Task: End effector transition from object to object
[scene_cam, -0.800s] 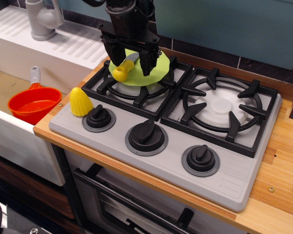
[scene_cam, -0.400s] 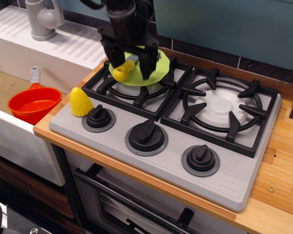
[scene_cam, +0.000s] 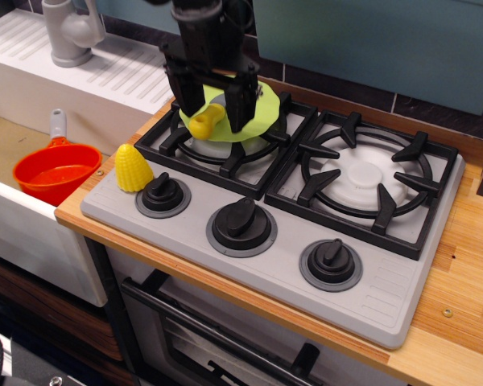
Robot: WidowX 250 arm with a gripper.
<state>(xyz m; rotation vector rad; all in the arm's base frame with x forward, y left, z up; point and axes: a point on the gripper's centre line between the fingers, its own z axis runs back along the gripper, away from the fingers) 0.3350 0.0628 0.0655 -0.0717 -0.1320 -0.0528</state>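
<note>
The end effector (scene_cam: 212,106) hung over the rear left burner (scene_cam: 225,145) of the toy stove (scene_cam: 282,209), its two dark fingers (scene_cam: 188,103) spread apart and pointing down. Between those fingers lay the yellow handle of a toy knife (scene_cam: 204,122), resting on a lime-green plate (scene_cam: 258,112) that sat on the burner grate directly under the end effector. The fingers stood on either side of the handle, but whether they touched it could not be told; the jaws looked released rather than clenched.

In front of the end effector and to its left, a yellow corn cob (scene_cam: 134,167) stood upright on the stove's grey panel, just beside the leftmost knob (scene_cam: 163,195). Further left and lower, an orange pot (scene_cam: 56,172) sat in the sink (scene_cam: 8,153). Behind and to the left stood a grey faucet (scene_cam: 71,30). The stove rested on the wooden table (scene_cam: 459,297).
</note>
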